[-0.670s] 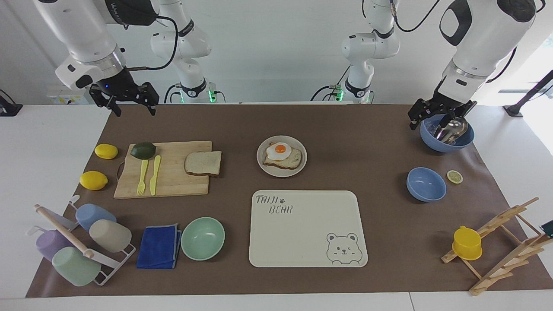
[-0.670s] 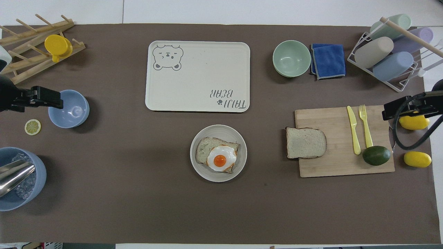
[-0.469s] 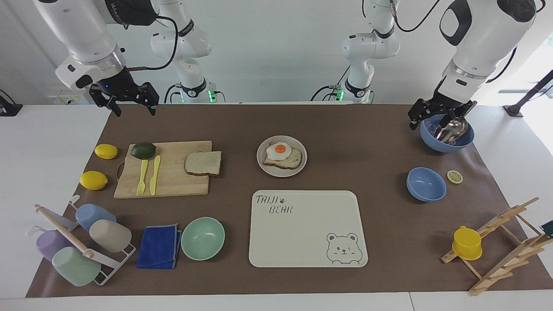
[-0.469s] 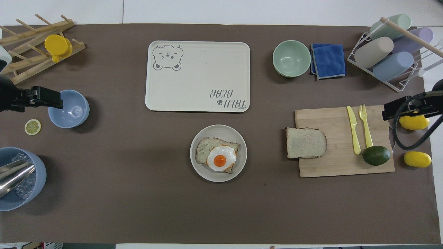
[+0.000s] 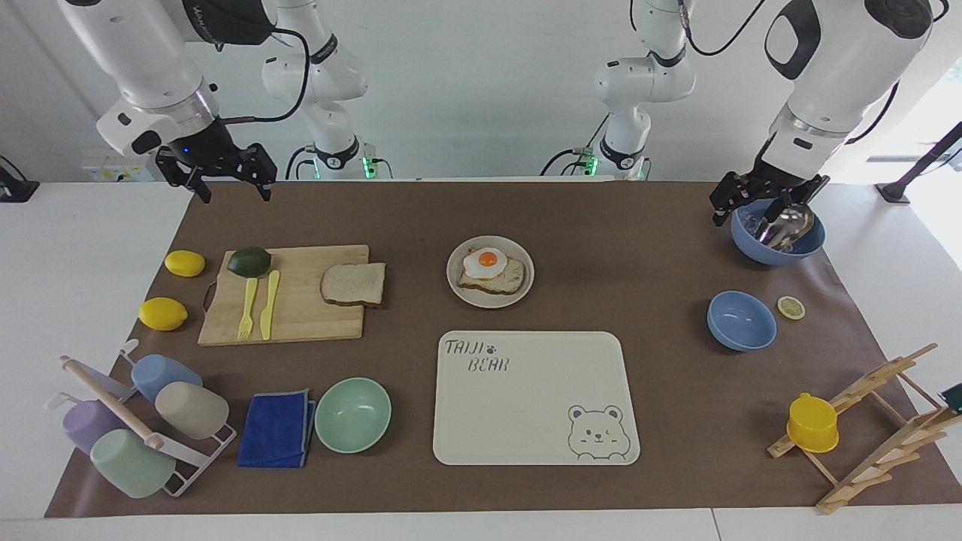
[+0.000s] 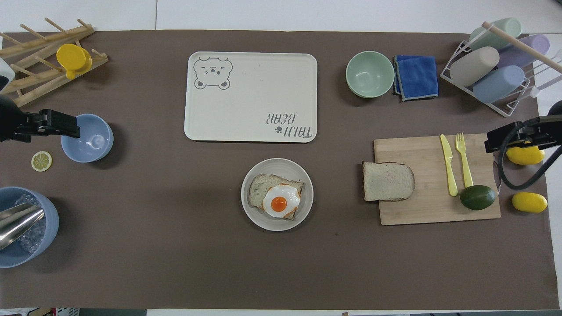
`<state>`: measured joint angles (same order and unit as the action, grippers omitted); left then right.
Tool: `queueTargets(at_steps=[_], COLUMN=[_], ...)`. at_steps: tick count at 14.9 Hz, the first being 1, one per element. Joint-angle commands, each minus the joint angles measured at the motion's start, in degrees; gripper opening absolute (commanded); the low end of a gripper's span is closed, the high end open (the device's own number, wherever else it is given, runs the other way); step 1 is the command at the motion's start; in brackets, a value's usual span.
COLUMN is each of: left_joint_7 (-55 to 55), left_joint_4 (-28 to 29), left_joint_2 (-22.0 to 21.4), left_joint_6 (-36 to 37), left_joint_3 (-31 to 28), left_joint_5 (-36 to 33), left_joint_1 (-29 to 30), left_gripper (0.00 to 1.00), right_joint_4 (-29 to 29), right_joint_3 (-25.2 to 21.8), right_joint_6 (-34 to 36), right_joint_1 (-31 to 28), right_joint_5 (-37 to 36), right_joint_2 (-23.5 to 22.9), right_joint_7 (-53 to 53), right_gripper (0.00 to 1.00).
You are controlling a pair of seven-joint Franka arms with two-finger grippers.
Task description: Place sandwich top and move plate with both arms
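Note:
The sandwich top (image 5: 353, 283), a plain pale slice with a brown crust, lies on the end of a wooden cutting board (image 5: 301, 323); it also shows in the overhead view (image 6: 388, 181). The plate (image 5: 492, 300) stands mid-table and holds a toast slice with a fried egg (image 5: 490, 269); the plate also shows in the overhead view (image 6: 281, 164). My right gripper (image 5: 234, 191) hangs open and empty above the cutting board's lemon end. My left gripper (image 5: 740, 214) hangs open and empty above the blue bowls at the left arm's end. Both are well away from the bread and plate.
A cream bear tray (image 5: 526, 421) lies farther from the robots than the plate. A mint bowl (image 5: 352, 414) and blue cloth (image 5: 276, 428) lie beside it. Fork, knife and avocado (image 5: 249, 261) lie on the board, with lemons, a cup rack (image 5: 135, 421), blue bowls (image 5: 741, 321) and a wooden rack (image 5: 872, 421) at the table's ends.

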<state>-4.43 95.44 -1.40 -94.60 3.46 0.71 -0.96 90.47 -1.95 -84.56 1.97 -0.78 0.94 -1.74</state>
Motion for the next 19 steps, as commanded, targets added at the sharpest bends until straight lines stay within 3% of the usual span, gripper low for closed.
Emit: queueTargets(at_steps=[1,4,11,16,19], left_joint_7=[0.39,0.39,0.39,0.39,0.39], left_joint_4=[1.32,1.32,1.32,1.32,1.32], left_joint_2=[-1.41,-1.41,-1.41,-1.41,-1.41], left_joint_6=[0.21,0.21,0.12,0.21,0.21], left_joint_3=[0.49,0.49,0.49,0.49,0.49], left_joint_5=[-1.15,-1.15,-1.15,-1.15,-1.15], left_joint_1=[0.61,0.61,0.61,0.61,0.61], left_gripper=[1.00,1.00,1.00,1.00,1.00], right_joint_4=[0.76,4.70,13.23,17.71,22.28], right_joint_3=[0.36,1.68,1.68,1.77,1.77], right_joint_6=[-1.30,-6.04,-26.34,-25.13,-26.27], right_joint_1=[0.66,8.28,22.28,25.10,24.66], right_joint_5=[1.66,-0.09,-3.34,-19.50,-20.76], right_joint_2=[0.91,0.21,-11.64,-17.45,-17.11], right_joint_7=[-1.52,1.36,21.32,28.01,28.19], right_gripper=[1.00,1.00,1.00,1.00,1.00])
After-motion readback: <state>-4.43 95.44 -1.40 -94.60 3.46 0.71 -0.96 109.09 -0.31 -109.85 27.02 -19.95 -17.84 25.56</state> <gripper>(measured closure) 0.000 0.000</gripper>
